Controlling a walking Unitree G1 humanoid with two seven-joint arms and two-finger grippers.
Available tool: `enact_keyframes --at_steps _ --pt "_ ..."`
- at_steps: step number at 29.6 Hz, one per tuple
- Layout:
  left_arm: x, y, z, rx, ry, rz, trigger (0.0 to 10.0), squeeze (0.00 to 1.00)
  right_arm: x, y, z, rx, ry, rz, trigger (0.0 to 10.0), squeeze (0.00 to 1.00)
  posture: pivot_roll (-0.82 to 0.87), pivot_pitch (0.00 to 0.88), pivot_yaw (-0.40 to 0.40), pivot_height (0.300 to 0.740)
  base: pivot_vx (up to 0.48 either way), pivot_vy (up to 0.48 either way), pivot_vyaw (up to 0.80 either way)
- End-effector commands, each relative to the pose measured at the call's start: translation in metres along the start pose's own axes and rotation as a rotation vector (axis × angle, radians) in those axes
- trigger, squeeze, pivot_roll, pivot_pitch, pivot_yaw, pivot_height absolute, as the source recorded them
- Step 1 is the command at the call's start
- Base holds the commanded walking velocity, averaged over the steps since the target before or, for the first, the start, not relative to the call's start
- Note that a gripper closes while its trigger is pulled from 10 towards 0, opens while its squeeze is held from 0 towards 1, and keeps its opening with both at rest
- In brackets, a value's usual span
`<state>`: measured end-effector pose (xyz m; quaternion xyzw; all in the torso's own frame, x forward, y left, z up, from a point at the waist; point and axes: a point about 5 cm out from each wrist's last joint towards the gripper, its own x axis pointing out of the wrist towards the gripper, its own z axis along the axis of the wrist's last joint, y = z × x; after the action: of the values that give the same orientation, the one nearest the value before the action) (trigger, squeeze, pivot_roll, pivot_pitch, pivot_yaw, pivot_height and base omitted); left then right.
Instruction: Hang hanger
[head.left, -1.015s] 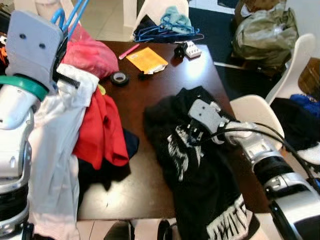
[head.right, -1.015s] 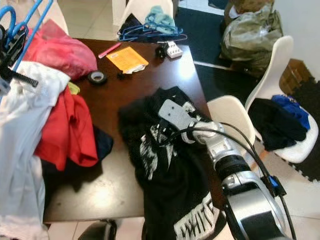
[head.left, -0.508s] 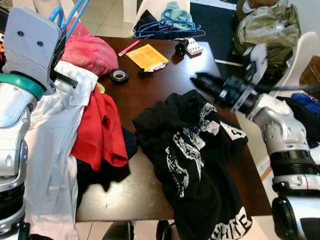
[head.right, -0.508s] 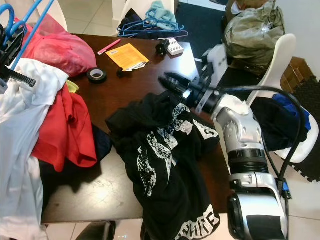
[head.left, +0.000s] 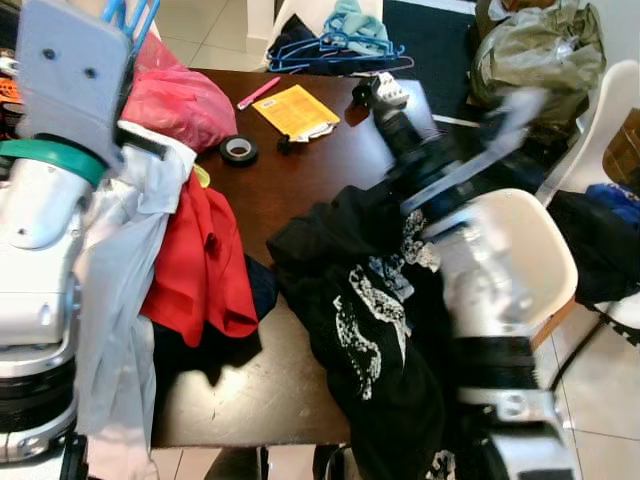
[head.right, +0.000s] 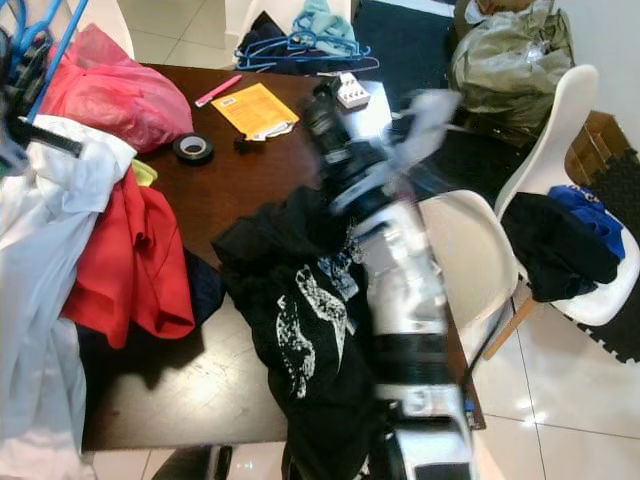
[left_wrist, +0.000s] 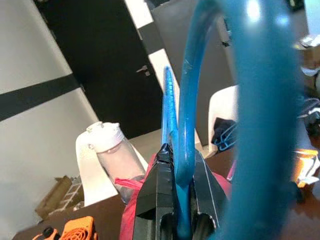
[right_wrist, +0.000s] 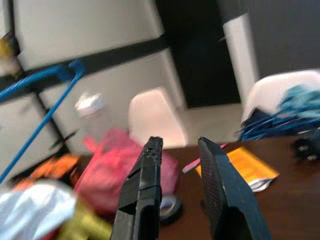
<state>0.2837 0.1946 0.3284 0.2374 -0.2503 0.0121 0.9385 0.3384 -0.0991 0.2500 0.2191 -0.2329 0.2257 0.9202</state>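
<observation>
My left gripper (left_wrist: 181, 167) is raised at the table's left side, shut on the hook of a blue hanger (left_wrist: 187, 100). A white shirt (head.left: 130, 250) lies on the table below my left arm. My right gripper (right_wrist: 179, 145) is lifted above the dark table (head.left: 300, 190), blurred, pointing toward its far side; its fingers stand open with nothing between them. Below the right arm a black printed T-shirt (head.left: 365, 310) lies crumpled over the table's right front edge.
A red garment (head.left: 205, 260) and a pink bag (head.left: 185, 105) lie at the table's left. A tape roll (head.left: 237, 150) and orange envelope (head.left: 293, 112) sit farther back. More blue hangers (head.left: 335, 50) rest on the far chair. A white chair (head.left: 530, 250) stands at right.
My right gripper left the black T-shirt, rose, and swung toward the table's far side. The T-shirt has bunched up leftward. The left arm holds the hanger as before.
</observation>
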Motion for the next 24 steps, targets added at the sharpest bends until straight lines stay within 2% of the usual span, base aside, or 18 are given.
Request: enact_keyframes --at_steps 1,4,8,13,24 --pt "0.004 -0.002 -0.001 -0.030 0.020 0.011 10.0 0.00 -0.006 0.002 -0.001 -0.052 -0.029 -0.070 10.0 0.00 0.23 0.078 -0.016 0.740 0.000 0.000 0.00" --pt "0.010 0.001 -0.002 -0.084 0.030 0.038 10.0 0.00 -0.006 0.009 -0.006 -0.053 -0.037 -0.098 10.0 0.00 0.23 0.075 -0.013 0.740 0.000 0.000 0.00" --pt "0.015 0.004 0.001 -0.099 0.012 0.053 10.0 0.00 -0.005 0.009 -0.004 -0.054 -0.036 -0.098 10.0 0.00 0.23 0.073 -0.015 0.740 -0.202 0.000 0.00" --pt "0.017 0.005 0.005 -0.101 -0.007 0.071 10.0 0.00 -0.004 0.010 -0.001 -0.087 -0.055 -0.146 10.0 0.00 0.24 0.070 -0.020 0.740 -0.388 0.000 0.00" --pt "0.018 0.004 0.005 -0.100 -0.007 0.076 10.0 0.00 -0.005 0.011 -0.004 -0.103 -0.050 -0.170 10.0 0.00 0.23 0.072 -0.022 0.740 -0.400 0.000 0.00"
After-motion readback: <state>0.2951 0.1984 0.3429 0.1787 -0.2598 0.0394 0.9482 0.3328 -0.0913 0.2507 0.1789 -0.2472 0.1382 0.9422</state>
